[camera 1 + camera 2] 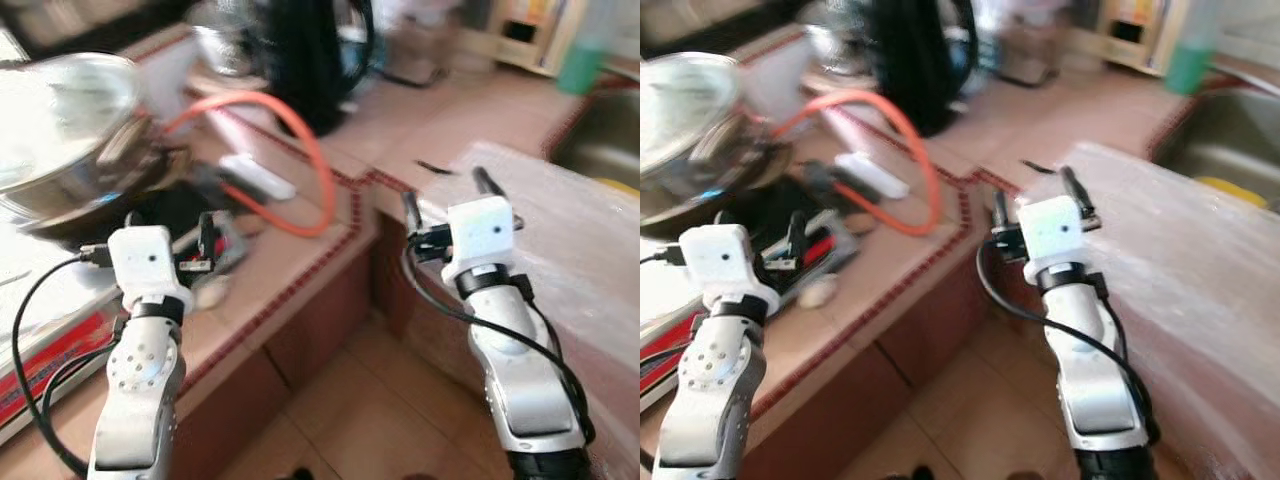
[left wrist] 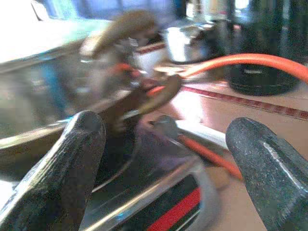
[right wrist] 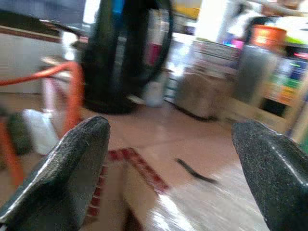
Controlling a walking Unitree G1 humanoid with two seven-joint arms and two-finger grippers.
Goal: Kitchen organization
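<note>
Blurred tiled counter [image 1: 300, 270] meets at a corner; I see both claws spread wide, empty: left gripper [image 1: 168, 238] beside the steel pot [image 1: 70, 130], right gripper [image 1: 447, 200] over plastic sheeting [image 1: 570, 240].

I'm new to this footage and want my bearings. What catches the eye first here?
An orange hose loops across the tiled counter, in front of a black kettle. On the robot's left sits a big steel pot. The left gripper and right gripper are both raised with fingers apart, the right over a clear plastic sheet.
</note>
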